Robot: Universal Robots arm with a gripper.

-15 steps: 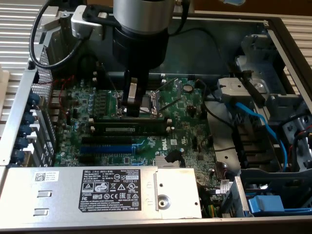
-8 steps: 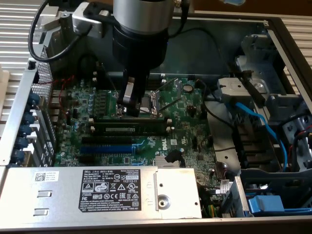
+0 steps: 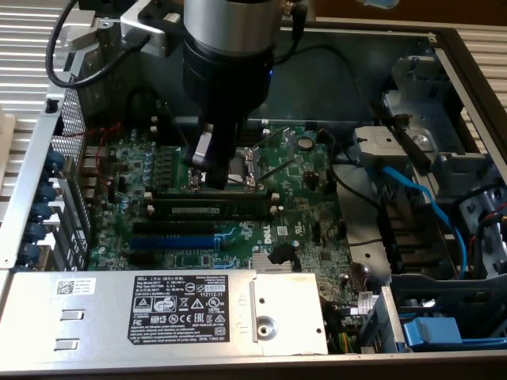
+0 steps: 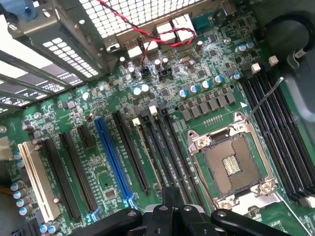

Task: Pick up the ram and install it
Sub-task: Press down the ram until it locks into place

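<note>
The ram (image 3: 210,210) is a long dark stick with a pale label strip. It lies along one of the black motherboard slots, between white end clips, level with the board. In the wrist view the ram (image 4: 147,152) runs among the parallel black slots toward my gripper. My gripper (image 3: 215,178) hangs just above and behind the stick, over the edge of the CPU socket (image 3: 238,162), apart from the ram. Its fingers (image 4: 170,196) meet in one dark bar with nothing between them.
The open computer case holds a green motherboard (image 3: 309,214). A blue expansion slot (image 3: 170,236) lies beside the ram slots, and a silver power supply (image 3: 158,313) stands in front. Blue cables (image 3: 420,190) and drive bays fill the exterior view's right. Red wires (image 4: 147,34) cross near the rear grille.
</note>
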